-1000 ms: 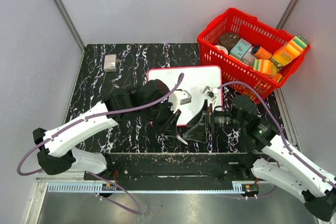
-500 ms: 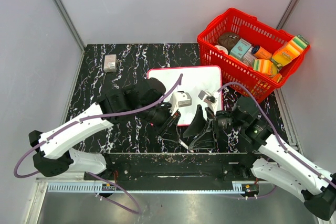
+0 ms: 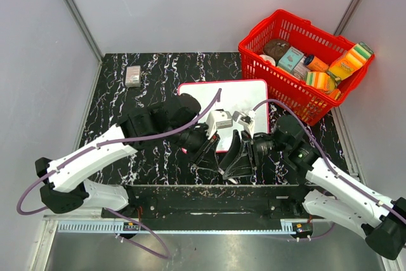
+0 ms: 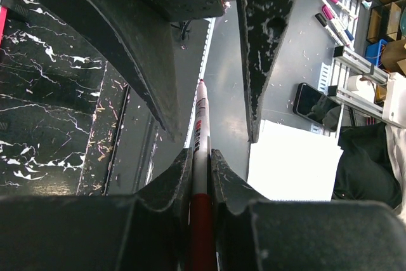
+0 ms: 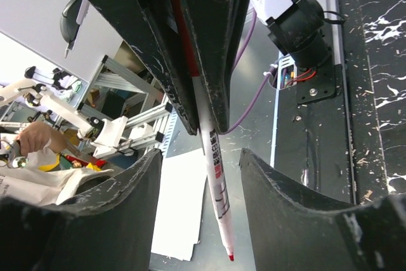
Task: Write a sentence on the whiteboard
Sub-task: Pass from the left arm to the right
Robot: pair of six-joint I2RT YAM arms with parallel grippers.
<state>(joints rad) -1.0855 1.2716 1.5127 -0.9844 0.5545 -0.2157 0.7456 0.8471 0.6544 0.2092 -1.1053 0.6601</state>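
Currently in the left gripper (image 4: 200,157): a white-and-red marker (image 4: 200,118), with both fingers pressed tight on its cap.
Right gripper (image 5: 200,154): jaws spread wide, one on each side of the marker and not touching it.
Marker tip: still under its red cap, in the left fingers.
Whiteboard (image 3: 238,96): flat on the black marbled table (image 3: 158,74), just beside the red basket (image 3: 254,61).
Grippers' place: they meet nose to nose over the whiteboard's near edge.
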